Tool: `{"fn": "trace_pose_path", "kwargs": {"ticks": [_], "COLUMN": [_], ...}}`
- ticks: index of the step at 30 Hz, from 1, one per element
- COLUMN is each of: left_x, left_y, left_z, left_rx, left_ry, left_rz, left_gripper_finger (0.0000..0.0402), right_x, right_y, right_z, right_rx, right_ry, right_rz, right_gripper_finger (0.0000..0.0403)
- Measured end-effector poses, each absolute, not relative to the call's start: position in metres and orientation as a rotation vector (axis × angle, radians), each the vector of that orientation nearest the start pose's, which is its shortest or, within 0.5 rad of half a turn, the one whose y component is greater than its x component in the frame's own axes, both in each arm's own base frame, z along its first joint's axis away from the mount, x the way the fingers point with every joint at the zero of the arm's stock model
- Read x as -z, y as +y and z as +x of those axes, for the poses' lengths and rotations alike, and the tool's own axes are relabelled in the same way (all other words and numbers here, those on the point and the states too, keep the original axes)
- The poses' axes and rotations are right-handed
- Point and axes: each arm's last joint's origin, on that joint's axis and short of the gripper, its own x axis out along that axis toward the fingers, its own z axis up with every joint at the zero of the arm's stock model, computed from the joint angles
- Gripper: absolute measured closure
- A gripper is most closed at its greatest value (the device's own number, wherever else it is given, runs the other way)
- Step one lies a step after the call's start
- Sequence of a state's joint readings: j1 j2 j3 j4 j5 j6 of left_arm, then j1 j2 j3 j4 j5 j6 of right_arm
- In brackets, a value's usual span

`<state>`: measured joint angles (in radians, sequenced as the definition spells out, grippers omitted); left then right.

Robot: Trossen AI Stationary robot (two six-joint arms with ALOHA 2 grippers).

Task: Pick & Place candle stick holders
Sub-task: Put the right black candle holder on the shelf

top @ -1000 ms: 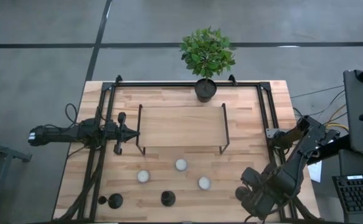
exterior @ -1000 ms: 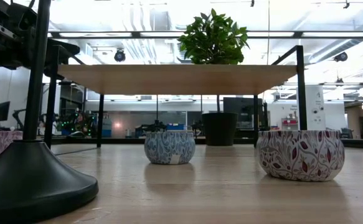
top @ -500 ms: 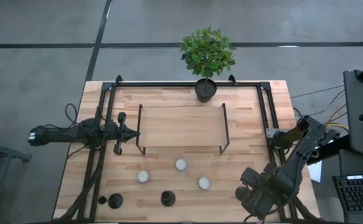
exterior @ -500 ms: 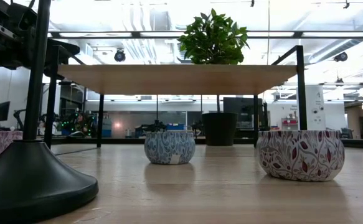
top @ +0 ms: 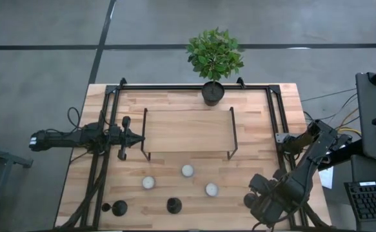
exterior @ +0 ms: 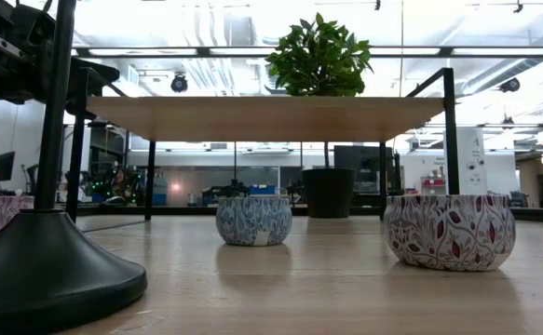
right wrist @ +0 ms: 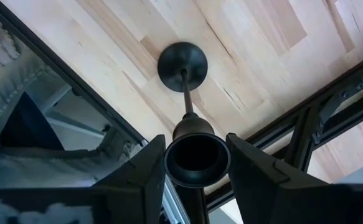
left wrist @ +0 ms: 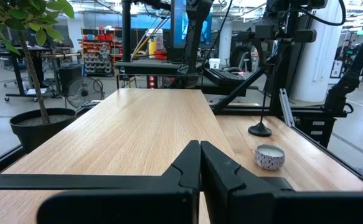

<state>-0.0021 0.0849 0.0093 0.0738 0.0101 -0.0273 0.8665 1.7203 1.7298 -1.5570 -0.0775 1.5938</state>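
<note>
Three black candle stick holders show. One stands on its disc base at the table's near left. One stands near the front middle; its base looms in the low view. The third is at the near right under my right gripper, which is shut on it. My left gripper is shut and empty at the left end of the wooden shelf. My right gripper pinches the third holder's cup, the top end of its stem, between its two fingers. The fingers come from above, pointing down along the stem. The holder is upright, and its disc base looks set on the table.
Three white tealights in patterned tins sit on the near half of the table. A potted plant stands at the far edge. Black frame rails run along the table's left and right sides.
</note>
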Motion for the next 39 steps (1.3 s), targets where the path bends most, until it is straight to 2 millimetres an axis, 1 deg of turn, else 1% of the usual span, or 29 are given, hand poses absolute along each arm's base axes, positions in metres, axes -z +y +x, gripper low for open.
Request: {"fn": "trace_pose_path", "kwargs": {"ticks": [5,11,25,32,39], "left_x": [-0.167,-0.167,-0.167,-0.167,-0.167], "left_y": [-0.001,-0.001,-0.001,-0.001,-0.001], "left_z": [0.102,0.102,0.102,0.102,0.102], "left_rx": [0.012,0.012,0.013,0.013,0.013], "left_ry": [0.002,0.002,0.002,0.002,0.002], "left_rz": [-0.027,-0.027,-0.027,-0.027,-0.027], "left_gripper_finger": [0.0392,0.0392,0.0392,0.0392,0.0392], "right_x": [-0.330,-0.330,-0.334,-0.343,-0.357], "right_y": [0.235,0.234,0.231,0.223,0.202], "right_z": [0.196,0.196,0.196,0.207,0.228], "right_rx": [0.533,0.521,0.511,0.450,0.388], "right_ry": [1.563,1.566,1.568,1.555,1.519], "right_rz": [0.612,0.601,0.611,0.615,0.631], "right_gripper_finger": [0.0250,0.0260,0.0258,0.0256,0.0259]}}
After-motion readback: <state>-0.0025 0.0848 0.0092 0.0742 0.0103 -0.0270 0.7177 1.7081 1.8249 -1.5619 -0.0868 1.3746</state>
